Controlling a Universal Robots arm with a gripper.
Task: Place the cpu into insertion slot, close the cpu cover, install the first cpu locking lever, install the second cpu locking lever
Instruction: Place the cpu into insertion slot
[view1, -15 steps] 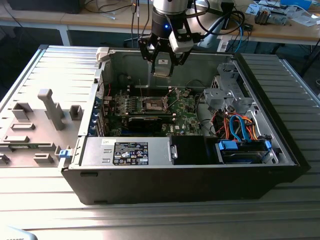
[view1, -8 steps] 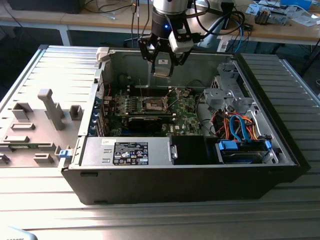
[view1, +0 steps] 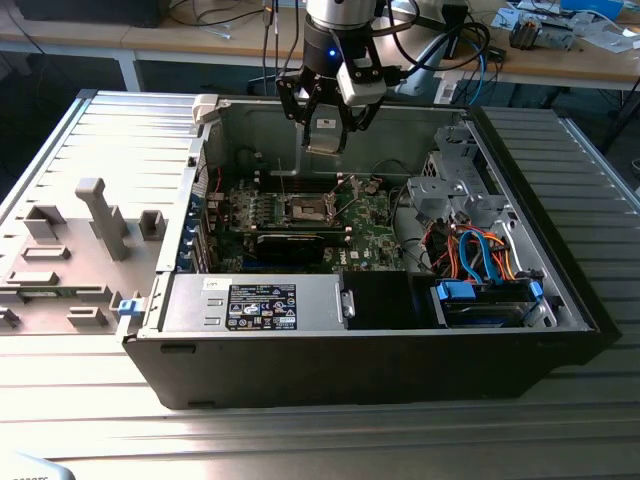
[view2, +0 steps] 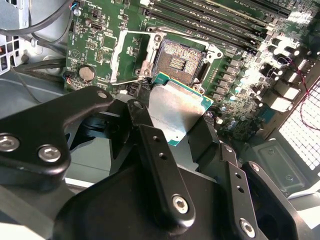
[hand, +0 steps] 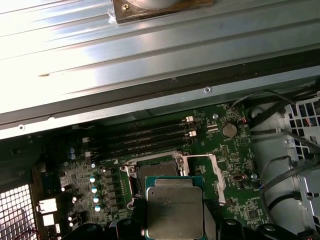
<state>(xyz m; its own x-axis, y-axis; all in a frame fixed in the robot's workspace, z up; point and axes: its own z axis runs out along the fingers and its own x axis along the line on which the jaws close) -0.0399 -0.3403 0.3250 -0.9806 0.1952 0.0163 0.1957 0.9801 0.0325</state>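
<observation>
The cpu cover (view2: 118, 57) stands flipped open just beside the insertion slot (view1: 306, 209), so the slot's dark middle is bare. The gripper (view1: 326, 125) hangs above the green board (view1: 375, 215), clamped on two edges of the cpu (view2: 176, 111), silver top up. The slot lies below the cpu, a little toward the exterior view's left.

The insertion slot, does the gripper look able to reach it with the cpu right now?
Probably yes. The gripper holds the cpu above the insertion slot, the cpu cover is swung open beside it, and the socket's dark centre lies bare, with nothing seen in between.
</observation>
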